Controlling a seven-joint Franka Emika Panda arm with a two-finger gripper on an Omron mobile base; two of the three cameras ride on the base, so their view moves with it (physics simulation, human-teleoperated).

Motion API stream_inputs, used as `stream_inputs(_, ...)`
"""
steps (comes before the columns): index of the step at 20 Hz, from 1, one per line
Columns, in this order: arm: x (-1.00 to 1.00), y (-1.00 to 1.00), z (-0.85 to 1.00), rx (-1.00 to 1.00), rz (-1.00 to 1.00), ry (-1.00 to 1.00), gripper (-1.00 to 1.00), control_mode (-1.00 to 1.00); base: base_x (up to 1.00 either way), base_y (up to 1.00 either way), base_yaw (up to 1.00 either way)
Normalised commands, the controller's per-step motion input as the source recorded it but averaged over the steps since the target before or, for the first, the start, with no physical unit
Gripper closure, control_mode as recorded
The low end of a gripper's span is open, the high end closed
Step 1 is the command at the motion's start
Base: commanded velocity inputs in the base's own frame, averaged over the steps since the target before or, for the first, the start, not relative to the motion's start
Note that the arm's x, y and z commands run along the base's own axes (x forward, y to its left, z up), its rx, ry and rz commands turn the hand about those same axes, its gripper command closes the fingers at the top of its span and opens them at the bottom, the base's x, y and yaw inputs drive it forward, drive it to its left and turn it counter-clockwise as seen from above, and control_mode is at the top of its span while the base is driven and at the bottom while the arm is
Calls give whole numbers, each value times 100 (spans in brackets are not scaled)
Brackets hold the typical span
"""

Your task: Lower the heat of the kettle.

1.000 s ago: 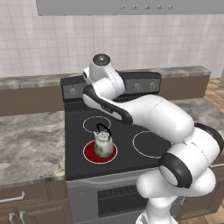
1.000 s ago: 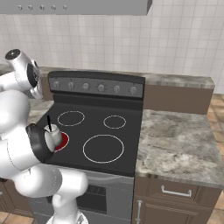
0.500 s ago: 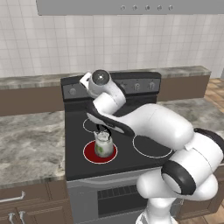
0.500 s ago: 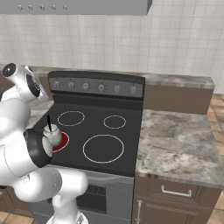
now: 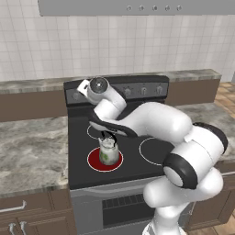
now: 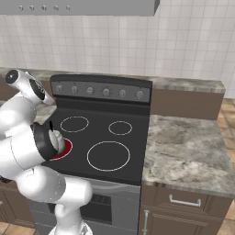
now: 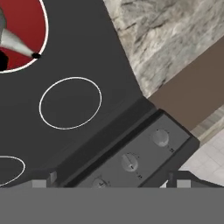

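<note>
The small silvery kettle (image 5: 108, 151) with its black arched handle stands on the glowing red front-left burner (image 5: 93, 161). In the right base view my own arm hides most of the kettle (image 6: 58, 139). The gripper (image 5: 83, 87) hovers at the left end of the stove's control panel (image 5: 147, 90), above and behind the kettle, touching nothing. In the hand view the gripper (image 7: 109, 181) is open with nothing between its fingertips (image 7: 42, 178), and it looks down on a row of grey knobs (image 7: 129, 162). The kettle's spout (image 7: 18, 45) pokes in at the top left.
Other burners are dark: a small ring (image 7: 70, 103) behind the red one and a large one (image 6: 109, 156) at the front right. Granite counters (image 5: 32, 151) flank the stove. A hood (image 6: 82, 7) hangs overhead and a tiled wall stands behind.
The hand has come down and to the left, from above the stove's back to the left end of the control panel. The kettle has not moved.
</note>
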Motion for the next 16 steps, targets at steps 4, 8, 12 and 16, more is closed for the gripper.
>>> stream_inputs(4, 23, 33, -1, -11, 5, 0, -100, -100, 0, 0, 0)
stream_inputs(8, 15, 21, -6, -6, 2, 0, -100, -100, 0, 0, 0)
stream_inputs(12, 21, 0, -14, 0, 1, -3, -100, -100, 0, 0, 0)
stream_inputs(16, 17, 0, -13, 0, 3, -9, -100, -100, 0, 0, 0)
